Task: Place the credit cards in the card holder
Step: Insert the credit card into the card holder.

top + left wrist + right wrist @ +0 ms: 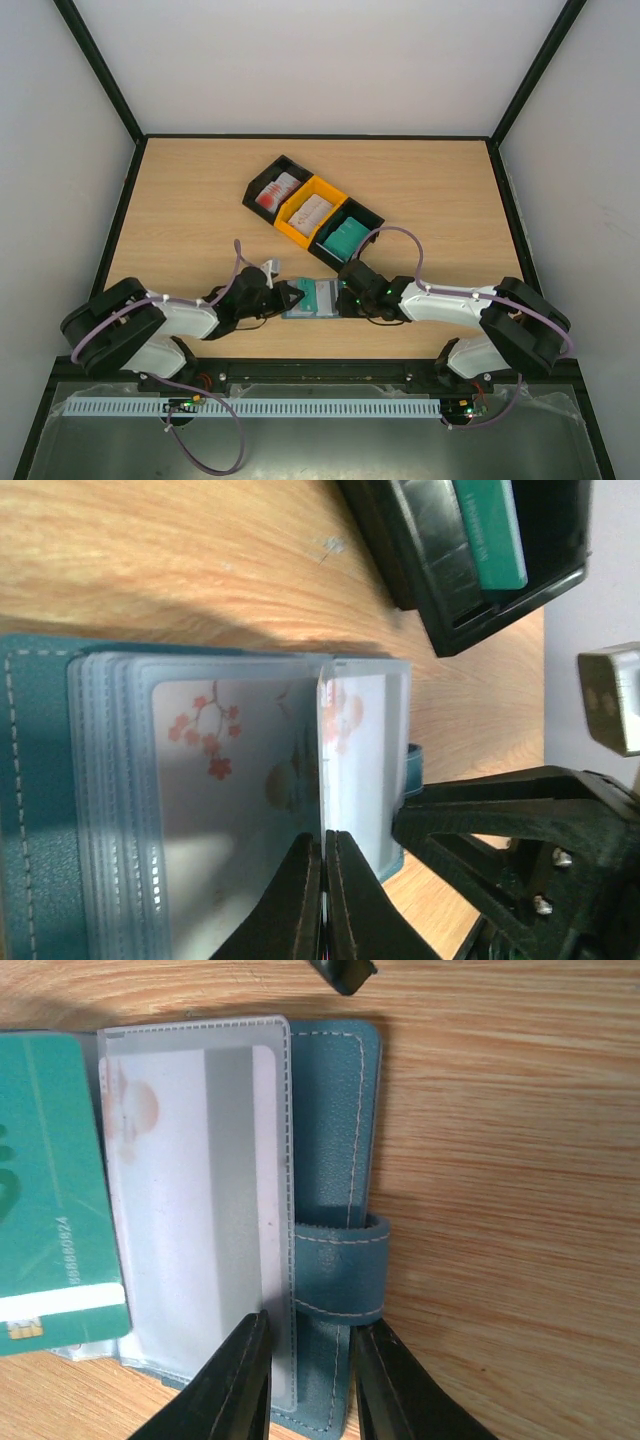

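One card holder (330,1110) lies open on the wooden worktop (200,200), near its front edge and between the two tools. Its blue-teal cover faces down and its clear plastic sleeves (120,810) face up, several of them layered one over another. One sleeve already holds a pale card printed with red blossoms (240,760).

The right tool (310,1335) is set to a narrow gap. Its two fingers sit at the cover's stitched edge, both on the same side of the single clasp strap (340,1265). I cannot tell whether they press on the holder.

The left tool (323,850) has its fingers nearly together, pinching something thin that shows only edge-on and rises from the sleeves. It looks to be the green card (50,1190). In the right wrist view this card shows its face, a white stripe, a printed number and a chip. One long edge meets the sleeve's open side, and its far part runs out of frame.

Behind the holder, three bins stand touching in a slanted row.
- A black bin (262,180) holds red-and-white cards (275,192).
- The yellow bin (296,236) in the middle holds whitish cards (313,210).
- A second black bin (372,215), nearest the holder, holds a green-teal stack (342,238).

How many cards are in each stack is too small to count.
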Robot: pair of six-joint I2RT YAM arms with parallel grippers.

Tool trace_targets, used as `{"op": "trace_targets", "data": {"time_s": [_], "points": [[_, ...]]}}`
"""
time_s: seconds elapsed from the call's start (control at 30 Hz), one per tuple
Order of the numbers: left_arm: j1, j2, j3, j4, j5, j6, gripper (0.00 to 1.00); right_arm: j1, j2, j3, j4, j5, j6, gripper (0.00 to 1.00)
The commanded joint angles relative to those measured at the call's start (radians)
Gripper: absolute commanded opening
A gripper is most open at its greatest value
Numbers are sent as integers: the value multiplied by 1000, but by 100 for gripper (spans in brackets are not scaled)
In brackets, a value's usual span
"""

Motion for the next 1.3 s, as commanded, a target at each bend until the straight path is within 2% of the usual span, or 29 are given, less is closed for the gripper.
{"op": "trace_targets", "data": {"time_s": [0.0,0.23,0.57,0.87,1.03,1.17,1.27], "points": [[-6,75,-12,84,46,11,3,4,33,-23,-47,40,2,23],[-40,146,-21,153,59,-23,3,4,44,-19,-43,27,-3,22],[-47,168,-27,183,33,-41,3,3,44,-40,-24,17,8,20],[-60,127,-92,266,-105,-107,3,4,19,-50,-13,21,29,19],[-92,188,-73,336,-37,-124,3,4,23,-49,4,-9,27,19],[-147,239,-75,362,-58,-146,3,3,22,-52,24,-30,34,19],[-167,292,-82,443,-56,-169,5,3,15,-56,31,-38,42,18]]}}
